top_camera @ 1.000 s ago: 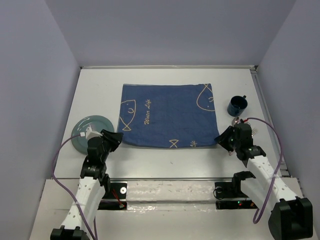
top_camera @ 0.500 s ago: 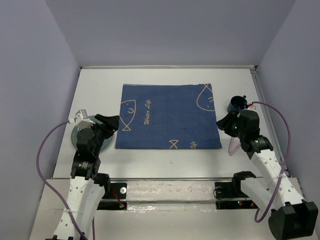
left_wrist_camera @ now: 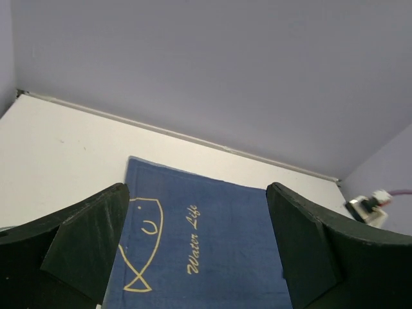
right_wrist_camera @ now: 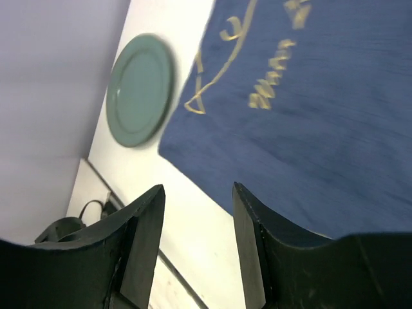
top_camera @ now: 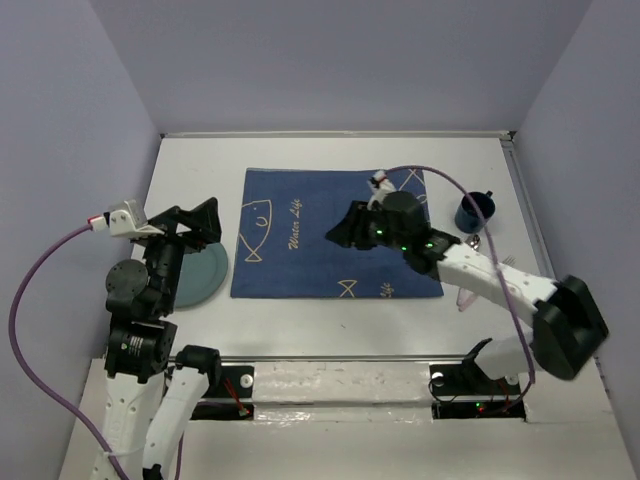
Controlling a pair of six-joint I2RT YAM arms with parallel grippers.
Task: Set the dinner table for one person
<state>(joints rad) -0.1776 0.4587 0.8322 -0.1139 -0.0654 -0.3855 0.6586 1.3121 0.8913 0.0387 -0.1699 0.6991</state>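
white matte tabletop point(top_camera: 330, 160) carries the dark blue cloth mat point(top_camera: 300, 270), flat, mid-table. round green plate point(top_camera: 205, 278) sits just left of it, dark blue mug point(top_camera: 473, 212) to its right, neither placed. my left gripper point(left_wrist_camera: 196, 212) and right gripper point(right_wrist_camera: 196, 193) both spread, empty.

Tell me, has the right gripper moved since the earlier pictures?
Yes. The right gripper swung left, from off the blue mat to above its middle.

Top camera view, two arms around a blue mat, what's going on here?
Nothing is held yet. Both grippers are open and empty: the right gripper hangs over the blue mat, the left gripper is raised near the green plate, which lies on the white table left of the mat. A blue mug stands off the mat's far right corner.
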